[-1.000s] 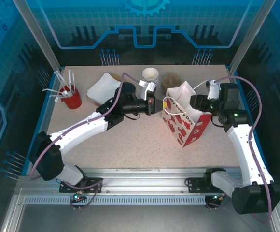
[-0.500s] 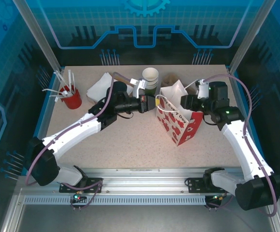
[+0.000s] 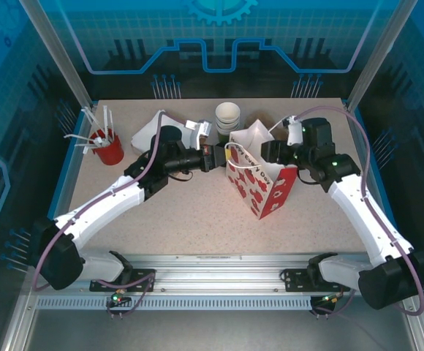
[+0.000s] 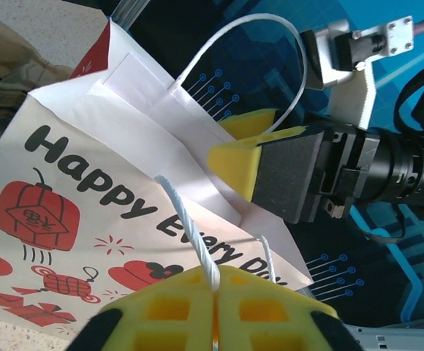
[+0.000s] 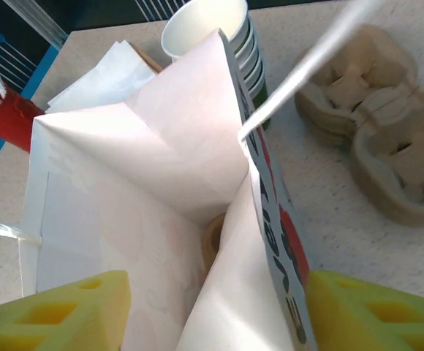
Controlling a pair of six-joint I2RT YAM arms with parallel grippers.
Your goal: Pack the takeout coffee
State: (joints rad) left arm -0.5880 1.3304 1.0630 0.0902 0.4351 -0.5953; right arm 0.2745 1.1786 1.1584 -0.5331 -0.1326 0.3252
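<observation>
1. At the table's (image 3: 197, 212) far left stands a red cup (image 3: 110, 151) with white sticks in it. A pile of white napkins (image 3: 148, 131) lies just to its right.
2. The left gripper (image 4: 216, 296) reaches rightward to the gift bag's (image 3: 259, 186) near wall. Its yellow pads are pressed together on the bag's white twisted cord handle (image 4: 190, 227).
3. A stack of lidless cups (image 3: 227, 115) stands just behind the bag's left corner.
4. The bag stands upright mid-table, mouth open, white with red print.
5. Deep between its inner folds sits a small tan round shape (image 5: 212, 245). I cannot tell whether it is the takeout coffee.
6. The right gripper (image 5: 212, 314) hangs at the bag's right rim with its pads wide apart. One pad is over the mouth and one outside, with the side wall between them, and it holds nothing.
7. A pulp cup carrier (image 5: 376, 146) lies on the table behind the bag.
</observation>
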